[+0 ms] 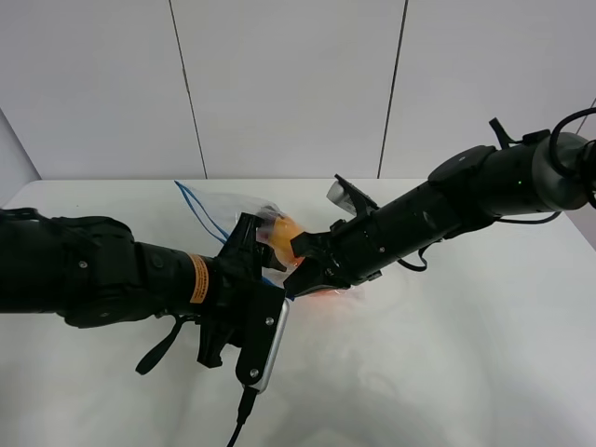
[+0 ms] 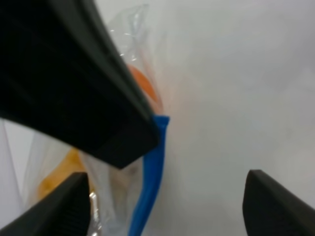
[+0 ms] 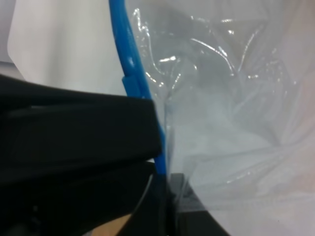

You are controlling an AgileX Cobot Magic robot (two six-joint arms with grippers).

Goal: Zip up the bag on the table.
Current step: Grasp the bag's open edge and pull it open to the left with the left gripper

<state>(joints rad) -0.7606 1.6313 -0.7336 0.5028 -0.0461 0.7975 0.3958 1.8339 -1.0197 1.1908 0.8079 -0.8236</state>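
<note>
**Both grippers at the bag's zip edge**

Left arm reaches in low from the left. The left gripper point(image 2: 167, 206) has its jaws apart, with the blue zip strip point(image 2: 151, 182) between its 2 fingertips. Right arm slopes down from the far right. The right gripper point(image 1: 296, 275) has its jaws together, clamped on the bag point(image 1: 228, 207) at the strip's end. 1 orange label point(image 1: 198, 278) on the left forearm, text unreadable. Bag lies on the table point(image 1: 447, 354), centre-rear; strip runs diagonally from far left toward the grippers.
</note>
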